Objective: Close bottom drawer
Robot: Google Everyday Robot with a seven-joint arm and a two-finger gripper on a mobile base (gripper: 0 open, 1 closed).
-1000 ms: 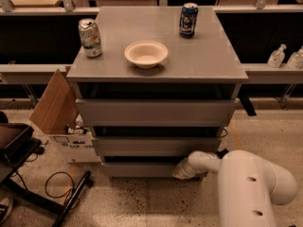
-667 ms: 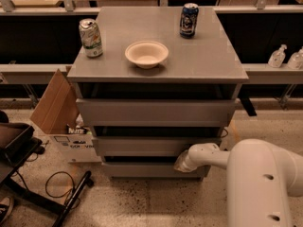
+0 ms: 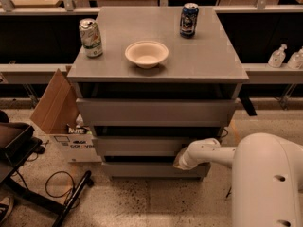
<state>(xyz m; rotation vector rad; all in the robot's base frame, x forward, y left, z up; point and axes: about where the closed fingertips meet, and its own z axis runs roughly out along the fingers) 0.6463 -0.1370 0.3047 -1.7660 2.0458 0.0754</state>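
The grey cabinet (image 3: 156, 70) has three drawers. The bottom drawer (image 3: 142, 170) is the lowest; its plain grey front sits nearly flush under the middle drawer (image 3: 137, 145), with a dark slit above it. My white arm reaches in from the lower right. My gripper (image 3: 180, 161) is pressed against the right part of the bottom drawer's front, just under the middle drawer's edge.
On the cabinet top stand a white bowl (image 3: 146, 54), a green-white can (image 3: 91, 37) and a dark blue can (image 3: 189, 20). A cardboard box (image 3: 59, 112) stands left of the cabinet. A black chair base (image 3: 28, 183) and cable lie on the floor at left.
My arm has moved up in front of the cabinet. The gripper has pushed in against the bottom drawer front, and the drawer sits as far in as before.
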